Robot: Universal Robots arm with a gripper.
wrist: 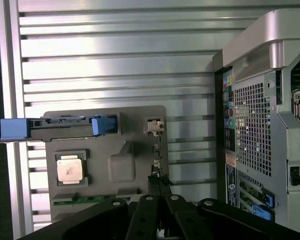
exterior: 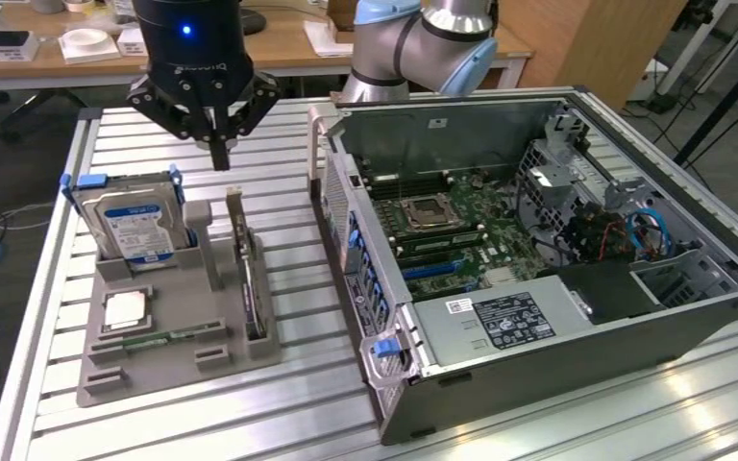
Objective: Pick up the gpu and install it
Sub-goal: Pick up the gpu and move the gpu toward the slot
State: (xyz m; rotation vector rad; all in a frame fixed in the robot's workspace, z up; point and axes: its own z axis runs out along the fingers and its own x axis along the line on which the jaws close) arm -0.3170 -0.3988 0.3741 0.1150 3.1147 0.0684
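One grey holder tray (exterior: 151, 379) (wrist: 135, 112) sits on a slatted aluminium table (exterior: 280, 413), toward the exterior view's left.

Item 1: hard drive (exterior: 138, 226) (wrist: 65, 127), blue-labelled, in a blue caddy, standing upright in the tray's left rear slot.

Item 2: processor chip (exterior: 126, 309) (wrist: 70, 167), lying flat in a square recess in front of the drive.

Item 3: memory stick (exterior: 164, 336) (wrist: 90, 199), green, lying flat along the tray's front.

Item 4: gripper (exterior: 222, 158) (wrist: 159, 181), black, hanging above the tray between drive and card. Its fingers are pressed together and hold nothing. In the wrist view the tips sit over the card's upper edge, clear of it in the exterior view.

Item 5: gpu (exterior: 254, 298) (wrist: 155, 150), standing on edge in the tray's right-hand slot, silver bracket at the rear end, untouched.

Item 6: computer case (exterior: 575, 355) (wrist: 255, 125), side panel off, lying just right of the tray. It shows the motherboard (exterior: 472, 230) and power supply (exterior: 510, 317).

Item 7: robot arm (exterior: 421, 43), behind the case.
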